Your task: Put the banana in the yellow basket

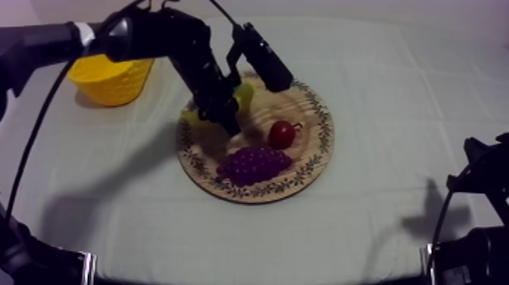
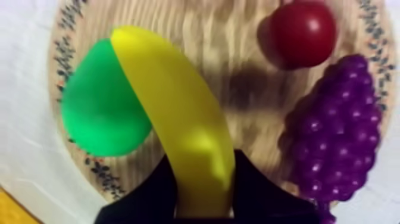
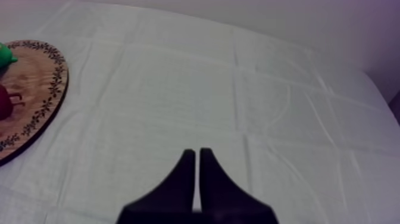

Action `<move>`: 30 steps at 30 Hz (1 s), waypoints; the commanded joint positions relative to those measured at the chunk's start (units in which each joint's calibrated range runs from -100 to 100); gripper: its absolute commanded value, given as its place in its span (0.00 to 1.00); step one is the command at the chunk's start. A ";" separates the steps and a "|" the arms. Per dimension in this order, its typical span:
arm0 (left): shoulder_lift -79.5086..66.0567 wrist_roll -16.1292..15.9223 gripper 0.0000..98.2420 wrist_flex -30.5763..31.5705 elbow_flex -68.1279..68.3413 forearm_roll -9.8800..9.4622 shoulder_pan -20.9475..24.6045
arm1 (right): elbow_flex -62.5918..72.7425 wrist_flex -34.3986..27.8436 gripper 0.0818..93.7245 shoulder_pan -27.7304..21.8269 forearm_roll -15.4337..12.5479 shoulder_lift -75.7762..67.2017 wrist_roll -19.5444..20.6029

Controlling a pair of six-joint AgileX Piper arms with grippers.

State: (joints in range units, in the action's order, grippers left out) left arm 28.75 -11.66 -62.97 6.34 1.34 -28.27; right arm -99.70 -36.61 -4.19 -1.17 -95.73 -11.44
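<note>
**Banana (image 2: 178,113) clamped at the wooden board (image 1: 320,144)**

Left gripper (image 2: 202,182) down over the board on its basket side, black fingers closed round the middle of the banana; one end of the banana lying across the edge of the green pear (image 2: 98,104) (hard to say whether lifted clear of the wood); small red fruit (image 2: 303,33) and bunch of grapes (image 2: 339,137) just beside each other on the board's other half; yellow basket (image 1: 113,79) apart from the board, on the cloth (image 3: 238,89) at the left arm's side; right gripper (image 3: 197,164) over bare cloth, fingers together as a narrow wedge, well apart from the board's rim.
</note>
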 commanded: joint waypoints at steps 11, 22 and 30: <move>-14.76 1.43 0.16 -3.12 -1.23 -1.47 -0.72 | 0.03 0.00 0.00 -0.02 0.02 -0.02 0.03; -26.36 2.77 0.16 -8.25 -5.06 -2.80 1.29 | 0.03 0.00 0.00 -0.02 0.02 -0.02 0.03; -35.13 3.37 0.15 -9.51 -2.54 -3.06 4.83 | 0.03 0.00 0.00 -0.02 0.02 -0.02 0.03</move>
State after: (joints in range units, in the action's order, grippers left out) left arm -4.65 -8.30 -72.59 3.20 -1.70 -24.23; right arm -99.70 -36.61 -4.19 -1.17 -95.73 -11.38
